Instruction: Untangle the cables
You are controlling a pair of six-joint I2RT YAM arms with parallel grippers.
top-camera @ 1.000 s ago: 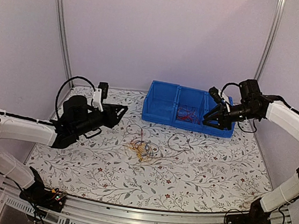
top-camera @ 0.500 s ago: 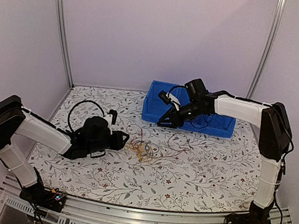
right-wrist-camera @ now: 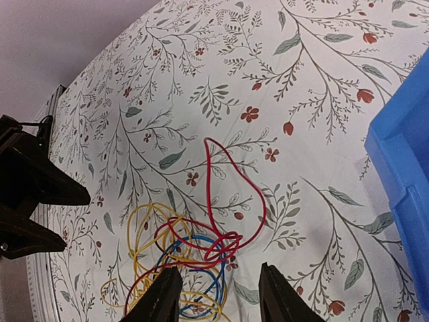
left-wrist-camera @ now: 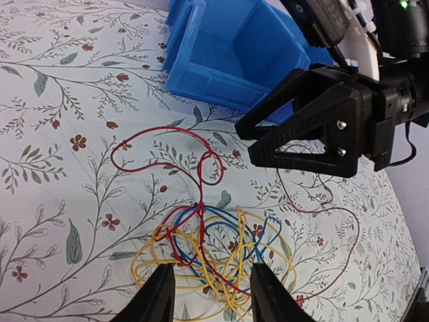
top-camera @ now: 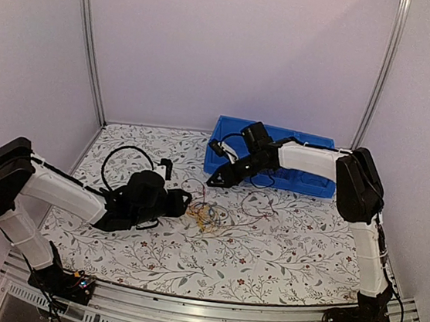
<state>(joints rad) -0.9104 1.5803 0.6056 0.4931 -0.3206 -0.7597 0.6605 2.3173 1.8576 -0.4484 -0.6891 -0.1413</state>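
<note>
The cables [top-camera: 205,215] lie in one small tangle on the flowered table: yellow loops, a blue loop and red wire [left-wrist-camera: 214,245], with a long red loop [right-wrist-camera: 231,181] reaching out of the heap. My left gripper [top-camera: 186,202] sits low at the tangle's left side, open. In its wrist view the left gripper [left-wrist-camera: 211,270] has a finger on either side of the yellow strands and holds nothing. My right gripper [top-camera: 214,180] hovers just behind and right of the tangle, open and empty. In its own view the right gripper [right-wrist-camera: 220,270] stands over the blue and red loops.
A blue bin [top-camera: 309,185] with compartments stands at the back right, and the right arm reaches across its front. One corner of the bin [left-wrist-camera: 201,74] lies close behind the tangle. A thin dark red wire [left-wrist-camera: 338,218] lies loose to the right of the bundle.
The right arm has swung left from the bin and come down to the tangle. The left gripper has dropped and slid right up to the bundle. The cables have not moved.
</note>
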